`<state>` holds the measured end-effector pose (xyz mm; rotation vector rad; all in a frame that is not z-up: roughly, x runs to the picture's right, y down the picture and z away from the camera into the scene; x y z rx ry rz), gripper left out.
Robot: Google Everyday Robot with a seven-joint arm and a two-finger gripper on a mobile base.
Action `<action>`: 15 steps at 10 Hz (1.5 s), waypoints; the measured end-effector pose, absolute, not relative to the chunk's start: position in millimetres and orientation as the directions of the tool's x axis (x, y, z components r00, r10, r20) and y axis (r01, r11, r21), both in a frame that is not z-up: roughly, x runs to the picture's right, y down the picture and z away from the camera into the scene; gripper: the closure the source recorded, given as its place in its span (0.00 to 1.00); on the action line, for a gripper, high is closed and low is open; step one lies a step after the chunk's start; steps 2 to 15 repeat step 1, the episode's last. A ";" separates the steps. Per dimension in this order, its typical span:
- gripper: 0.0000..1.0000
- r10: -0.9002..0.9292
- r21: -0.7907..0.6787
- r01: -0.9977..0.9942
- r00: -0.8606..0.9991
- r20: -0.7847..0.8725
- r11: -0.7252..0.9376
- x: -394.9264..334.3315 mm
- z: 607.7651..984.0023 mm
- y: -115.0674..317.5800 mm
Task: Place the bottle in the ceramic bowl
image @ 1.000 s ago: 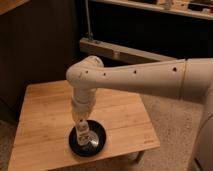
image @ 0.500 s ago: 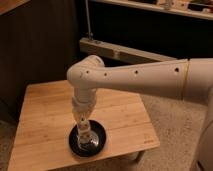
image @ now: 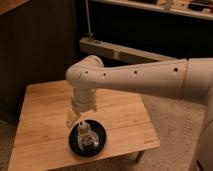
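The black ceramic bowl sits on the wooden table near its front edge. The small clear bottle stands upright inside the bowl, its pale cap pointing up. My gripper hangs from the white arm directly above the bottle, at or just over its cap. The bottle's lower part shows against the bowl's shiny centre.
The table's front edge runs just below the bowl, and its right front corner is close by. A dark cabinet with a metal rail stands behind the table. Speckled floor lies to the right.
The gripper has risen slightly over the bowl. More of the bottle's top shows below it. The bowl has not moved.
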<state>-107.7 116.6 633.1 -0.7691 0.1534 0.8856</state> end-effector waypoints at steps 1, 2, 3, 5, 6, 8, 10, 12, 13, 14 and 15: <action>0.20 0.641 -0.541 -0.746 0.641 -0.423 0.388 -107.5 633.2 116.6; 0.20 0.641 -0.541 -0.746 0.641 -0.423 0.388 -107.5 633.2 116.6; 0.20 0.641 -0.541 -0.746 0.641 -0.423 0.388 -107.5 633.2 116.6; 0.20 0.641 -0.541 -0.746 0.641 -0.423 0.388 -107.5 633.2 116.6; 0.20 0.641 -0.541 -0.746 0.641 -0.423 0.388 -107.5 633.2 116.6; 0.20 0.641 -0.541 -0.746 0.641 -0.423 0.388 -107.5 633.2 116.6; 0.20 0.641 -0.541 -0.746 0.641 -0.423 0.388 -107.5 633.2 116.6; 0.20 0.641 -0.541 -0.746 0.641 -0.423 0.388 -107.5 633.2 116.6; 0.20 0.641 -0.541 -0.746 0.641 -0.423 0.388 -107.5 633.2 116.6; 0.20 0.641 -0.541 -0.746 0.641 -0.423 0.388 -107.5 633.2 116.6; 0.20 0.641 -0.541 -0.746 0.641 -0.423 0.388 -107.5 633.2 116.6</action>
